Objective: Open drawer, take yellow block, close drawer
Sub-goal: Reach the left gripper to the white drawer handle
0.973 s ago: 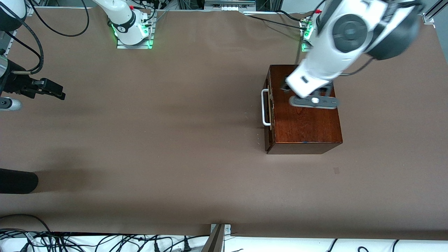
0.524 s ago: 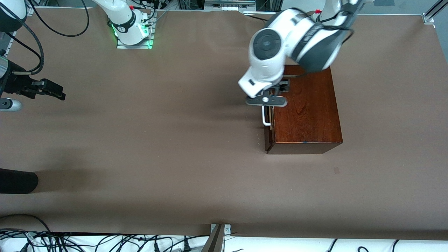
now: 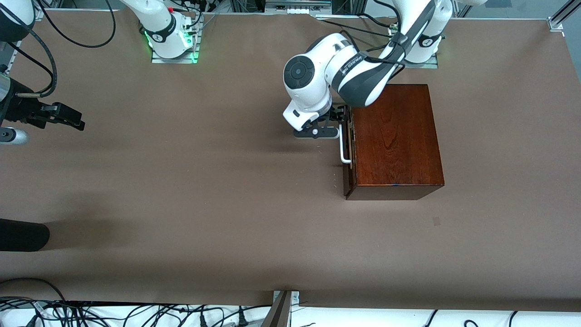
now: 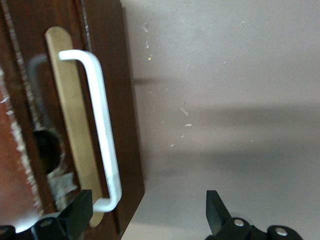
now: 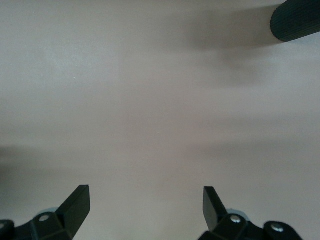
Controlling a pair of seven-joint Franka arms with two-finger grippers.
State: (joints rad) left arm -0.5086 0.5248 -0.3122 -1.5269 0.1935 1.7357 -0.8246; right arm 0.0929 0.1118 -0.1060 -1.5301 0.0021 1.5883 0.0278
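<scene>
The drawer [image 3: 348,143] sits shut in its glossy mahogany box [image 3: 395,136], which stands on the table [image 3: 204,190] toward my left arm's end, with the dark reddish front facing my right arm's end. Half a second ago my left gripper [image 3: 327,121] hung over the box's top edge; now it has come off the box and down in front of the drawer, at the end of the white loop handle [image 3: 344,147] nearest my bases. My left fingers [image 4: 80,212] are spread wide, one just beside the handle's end and the other over bare table, gripping nothing.

The handle is a smooth, white, rounded bar on a pale wooden backing strip [image 4: 75,125], and the front beside it shows a dark round hole with scuffed, lighter wood around it. The table covering is matte brown.

My right gripper [image 3: 59,116] waits over the table's edge at its own end, unmoved, fingers [image 5: 75,205] apart and empty.
</scene>
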